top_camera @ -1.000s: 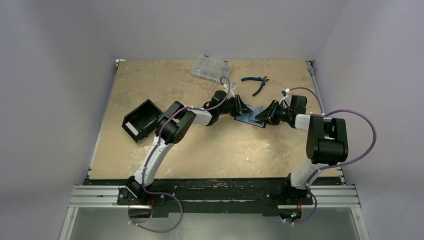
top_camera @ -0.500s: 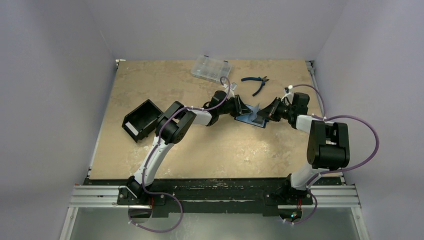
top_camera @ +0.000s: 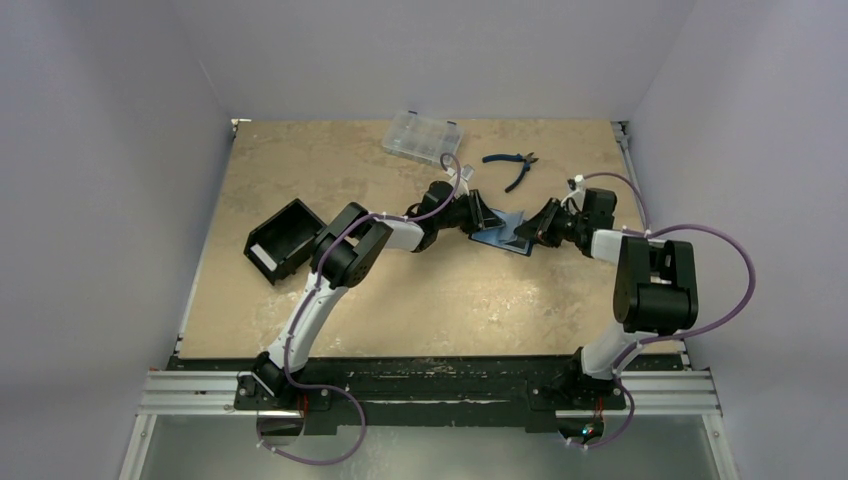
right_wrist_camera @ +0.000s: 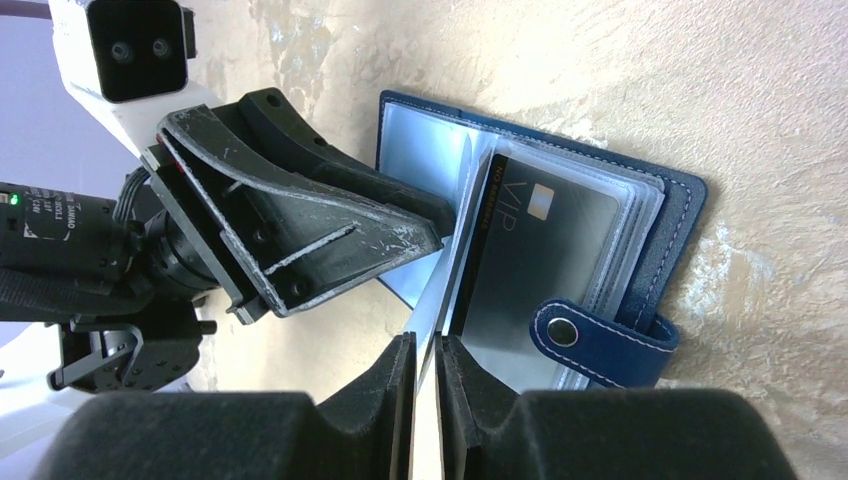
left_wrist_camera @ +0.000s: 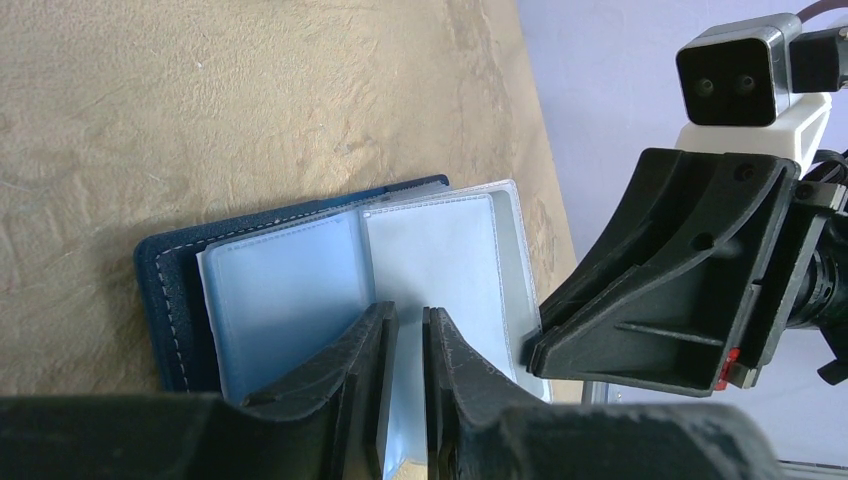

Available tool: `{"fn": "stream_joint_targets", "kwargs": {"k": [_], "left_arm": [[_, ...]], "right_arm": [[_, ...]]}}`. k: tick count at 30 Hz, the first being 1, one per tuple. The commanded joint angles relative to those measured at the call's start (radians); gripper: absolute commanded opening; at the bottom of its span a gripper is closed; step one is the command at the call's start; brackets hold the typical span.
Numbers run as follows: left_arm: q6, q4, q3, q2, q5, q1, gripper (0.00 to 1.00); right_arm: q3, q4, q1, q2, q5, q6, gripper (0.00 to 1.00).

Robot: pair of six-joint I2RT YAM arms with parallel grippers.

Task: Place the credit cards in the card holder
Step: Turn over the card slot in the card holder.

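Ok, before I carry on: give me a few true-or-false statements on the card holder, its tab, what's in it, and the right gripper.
1. The card holder lies open on the table. True.
2. Its snap tab is fastened. False: it is undone, with the stud showing.
3. A card marked VIP shows among its sleeves. True.
4. The right gripper holds the pliers. False: the pliers lie on the table, and the gripper pinches a thin pale sheet.
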Motion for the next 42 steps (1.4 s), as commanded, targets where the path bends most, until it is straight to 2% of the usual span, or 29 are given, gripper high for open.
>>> {"fn": "stream_joint_targets", "kwargs": {"k": [1,8,14,19,25,31,36,40,42], "left_arm": [[0.017,-0.008,-0.014,-0.03,-0.001,0.001,0.21],[-0.044,0.034,-0.015,-0.079,0.05,0.023,0.31],[-0.052,-0.001,-0.071,-0.206,0.076,0.085,0.39],[-0.043,-0.077,-0.2,-0.352,0.077,0.148,0.4],[0.048,-0.184,-0.343,-0.544,0.064,0.192,0.42],[0.139,-0.278,-0.401,-0.667,0.037,0.196,0.43],[0.1,-0.23,-0.439,-0.653,0.062,0.196,0.43],[0.004,-0.131,-0.437,-0.597,0.094,0.196,0.41],[-0.055,-0.073,-0.444,-0.57,0.107,0.196,0.41]], "right_arm": [[0.038,-0.007,0.007,0.006,0.013,-0.028,0.18],[0.086,-0.061,0.044,-0.002,0.041,-0.052,0.0],[0.168,-0.211,0.112,-0.025,0.217,-0.09,0.0],[0.266,-0.341,0.219,-0.028,0.372,-0.111,0.0],[0.372,-0.451,0.358,0.004,0.54,-0.125,0.0],[0.447,-0.504,0.437,0.038,0.644,-0.131,0.0],[0.492,-0.539,0.479,0.078,0.683,-0.143,0.0],[0.462,-0.496,0.489,0.075,0.649,-0.136,0.0],[0.456,-0.488,0.495,0.085,0.65,-0.137,0.04]]}}
